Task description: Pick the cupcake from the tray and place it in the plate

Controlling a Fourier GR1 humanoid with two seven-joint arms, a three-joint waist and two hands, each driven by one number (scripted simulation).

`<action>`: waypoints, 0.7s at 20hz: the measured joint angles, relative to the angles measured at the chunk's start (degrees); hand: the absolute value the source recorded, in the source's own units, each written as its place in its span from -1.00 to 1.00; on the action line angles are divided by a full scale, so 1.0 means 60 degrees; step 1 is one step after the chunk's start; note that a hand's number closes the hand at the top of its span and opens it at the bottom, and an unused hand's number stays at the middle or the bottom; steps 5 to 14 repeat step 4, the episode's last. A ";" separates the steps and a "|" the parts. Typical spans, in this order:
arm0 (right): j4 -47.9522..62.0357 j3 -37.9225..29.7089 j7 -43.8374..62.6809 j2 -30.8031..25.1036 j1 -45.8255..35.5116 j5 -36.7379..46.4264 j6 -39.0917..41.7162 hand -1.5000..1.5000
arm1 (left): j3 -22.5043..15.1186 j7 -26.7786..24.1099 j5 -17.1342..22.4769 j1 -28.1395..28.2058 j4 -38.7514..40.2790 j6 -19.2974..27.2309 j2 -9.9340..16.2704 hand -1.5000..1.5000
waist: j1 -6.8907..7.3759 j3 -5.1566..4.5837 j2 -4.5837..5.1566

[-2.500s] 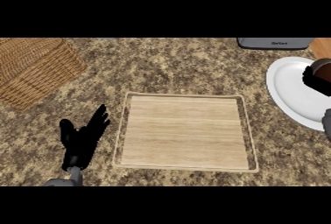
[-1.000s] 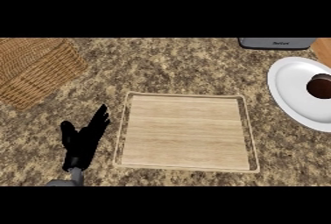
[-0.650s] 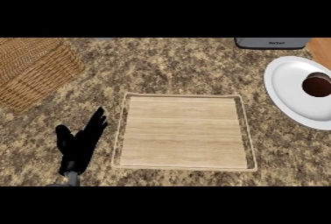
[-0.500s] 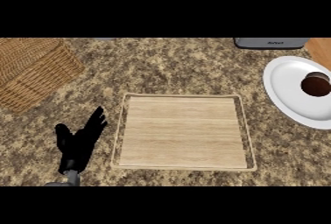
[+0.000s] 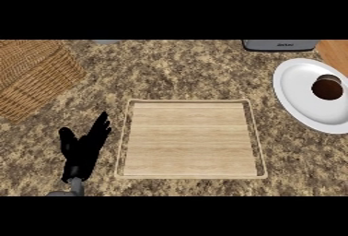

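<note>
1. I see the cupcake [image 5: 328,87] sitting on the white plate [image 5: 299,99] at the right edge.
2. The wooden tray [image 5: 190,138] lies mid-surface.
3. My left hand [image 5: 81,150] rests released beside the tray, fingers straight, pointing up-right.

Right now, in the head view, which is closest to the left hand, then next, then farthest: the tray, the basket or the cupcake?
From the left hand:
1. Wooden tray, right beside it, to its right.
2. Wicker basket, up at the far left.
3. Cupcake, on the white plate at the far right.
</note>
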 measured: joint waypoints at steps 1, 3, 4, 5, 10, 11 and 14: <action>-0.0396 0.0101 0.0205 0.0088 0.0210 -0.0039 -0.0033 -1.00 | 0.0012 -0.0018 -0.0029 0.0033 -0.0010 -0.0011 0.0003 0.00 | -0.0006 0.0001 -0.0001; -0.1235 0.0198 0.0460 0.0381 0.0767 -0.0187 -0.0142 -1.00 | 0.0094 -0.0362 -0.0021 0.0083 0.0156 -0.0127 -0.0005 0.00 | -0.0023 0.0003 -0.0017; -0.1685 0.0256 0.0631 0.0505 0.1004 -0.0253 -0.0235 -1.00 | 0.0134 -0.0402 -0.0003 0.0087 0.0163 -0.0181 -0.0006 0.00 | -0.0019 0.0005 -0.0017; -0.1685 0.0256 0.0631 0.0505 0.1004 -0.0253 -0.0235 -1.00 | 0.0134 -0.0402 -0.0003 0.0087 0.0163 -0.0181 -0.0006 0.00 | -0.0019 0.0005 -0.0017; -0.1685 0.0256 0.0631 0.0505 0.1004 -0.0253 -0.0235 -1.00 | 0.0134 -0.0402 -0.0003 0.0087 0.0163 -0.0181 -0.0006 0.00 | -0.0019 0.0005 -0.0017; -0.1685 0.0256 0.0631 0.0505 0.1004 -0.0253 -0.0235 -1.00 | 0.0134 -0.0402 -0.0003 0.0087 0.0163 -0.0181 -0.0006 0.00 | -0.0019 0.0005 -0.0017; -0.1685 0.0256 0.0631 0.0505 0.1004 -0.0253 -0.0235 -1.00 | 0.0134 -0.0402 -0.0003 0.0087 0.0163 -0.0181 -0.0006 0.00 | -0.0019 0.0005 -0.0017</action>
